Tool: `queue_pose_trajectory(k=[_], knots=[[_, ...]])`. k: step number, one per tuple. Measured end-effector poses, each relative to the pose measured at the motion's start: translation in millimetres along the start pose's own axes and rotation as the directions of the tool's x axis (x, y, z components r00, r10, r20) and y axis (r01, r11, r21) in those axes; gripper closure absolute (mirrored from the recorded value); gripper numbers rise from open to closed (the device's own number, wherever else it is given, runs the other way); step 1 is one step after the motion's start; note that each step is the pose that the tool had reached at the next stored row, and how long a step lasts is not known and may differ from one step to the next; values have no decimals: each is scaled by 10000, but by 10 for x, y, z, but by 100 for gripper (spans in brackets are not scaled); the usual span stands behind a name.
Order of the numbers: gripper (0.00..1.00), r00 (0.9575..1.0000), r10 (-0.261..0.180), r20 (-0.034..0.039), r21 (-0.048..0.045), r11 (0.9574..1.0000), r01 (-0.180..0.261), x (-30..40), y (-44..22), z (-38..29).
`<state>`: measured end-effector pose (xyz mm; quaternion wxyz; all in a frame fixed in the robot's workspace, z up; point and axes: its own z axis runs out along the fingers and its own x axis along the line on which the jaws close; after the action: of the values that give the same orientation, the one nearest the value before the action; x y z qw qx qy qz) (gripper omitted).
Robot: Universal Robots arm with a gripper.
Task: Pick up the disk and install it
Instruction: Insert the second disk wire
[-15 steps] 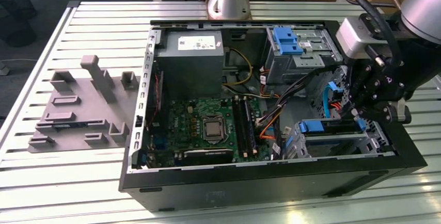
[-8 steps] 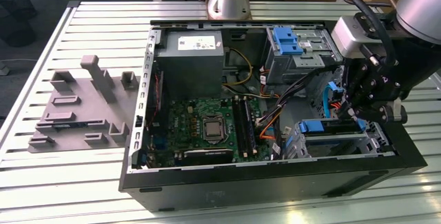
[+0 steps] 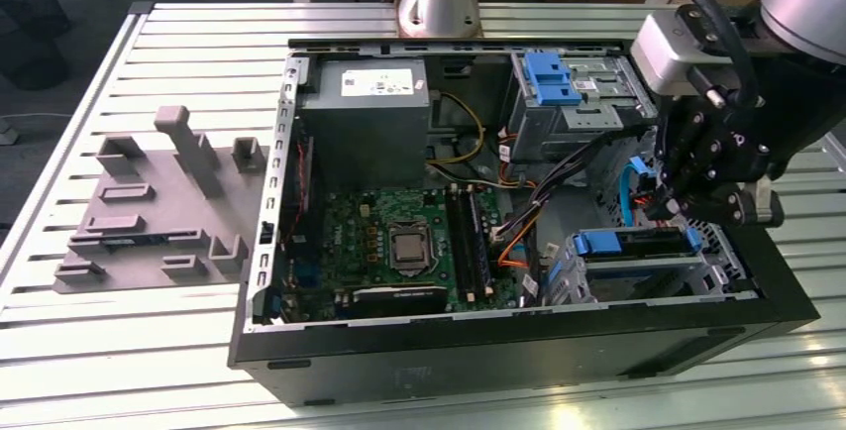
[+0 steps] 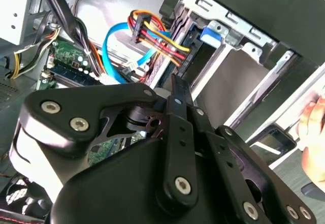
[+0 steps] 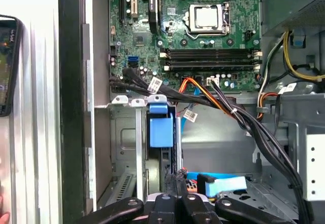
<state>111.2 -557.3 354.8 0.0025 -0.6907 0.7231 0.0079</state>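
**A:** What takes up the most room?

**B:** The slatted metal bench (image 3: 119, 351). On it lies an open computer case (image 3: 529, 346), with a grey fixture plate (image 3: 146, 212) beside it on the exterior view's left.

**A:** And inside the case?

**B:** A grey power-supply box (image 3: 364, 113) sits at the far left and the green motherboard (image 3: 396, 242) lies nearer. There are two drive cages on the exterior view's right. The far cage (image 3: 581, 103) carries a blue bracket (image 3: 553, 78).

**A:** Where's the disk?

**B:** The disk (image 3: 632, 243) is in the near right cage (image 3: 581, 273), standing on edge in a slot. Its blue frame (image 5: 161, 130) faces the first wrist view, between the cage's metal rails.

**A:** And the claw?

**B:** The claw (image 3: 661, 207) hangs over that same cage, at the case's right wall. Its fingers look pressed together, with their tips right at the disk's edge (whether they pinch anything there, I cannot tell). In the second wrist view the claw (image 4: 176, 84) points at the cage mouth.

**A:** Anything smaller?

**B:** A bundle of red, yellow and black cables (image 4: 152, 36) and a blue data cable (image 4: 114, 41) run just beside the cage. A person's hand (image 4: 314, 127) is at the case's outer edge.
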Motion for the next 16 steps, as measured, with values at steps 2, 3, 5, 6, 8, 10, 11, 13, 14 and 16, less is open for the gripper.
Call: queue_pose_trajectory(k=[2, 3, 5, 6, 8, 10, 11, 13, 14, 16], knots=[[89, 10000, -1, 0, 85, 10000, 1, 2, 43, -5], [89, 10000, -3, 0, 106, 9999, 3, 3, 57, -21], [89, 10000, -5, 3, 110, 9999, 5, 1, 66, -73], [89, 10000, -5, 3, 110, 9999, 5, -1, 69, -107], [89, 10000, -6, 5, 111, 9999, 6, -10, 72, -175], [89, 10000, -5, 3, 110, 9999, 5, -22, 75, -233], [89, 10000, -6, 3, 110, 9999, 6, -29, 75, -252], [89, 10000, -6, 4, 110, 9999, 6, -49, 77, -292], [89, 10000, -7, 3, 110, 9999, 7, -58, 78, -307], [89, 10000, -5, 5, 110, 9999, 5, -77, 84, -320]])
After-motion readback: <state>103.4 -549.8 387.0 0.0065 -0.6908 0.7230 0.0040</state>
